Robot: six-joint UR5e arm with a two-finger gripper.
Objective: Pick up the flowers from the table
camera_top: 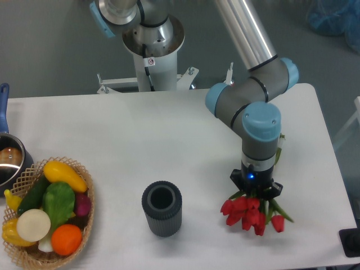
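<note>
The jaws (256,191) seem clenched on the flowers (251,212) over the table (169,140).

Matt white table (169,140), woven wicker basket (84,180), ribbed matt grey cup (162,208).

the pincer (257,191) points straight down under the arm's wrist, so its fingers are masked by the wrist housing and whether they are closed cannot be told. the stems of the flowers (251,212) vanish beneath that wrist, and any tie on them is hidden. at the left edge a pot (8,159) is cut off, only part of its rim and a blue handle showing. the table (140,146) runs out of view at the bottom. a dark object (352,243) at the lower right corner is cropped.
</note>
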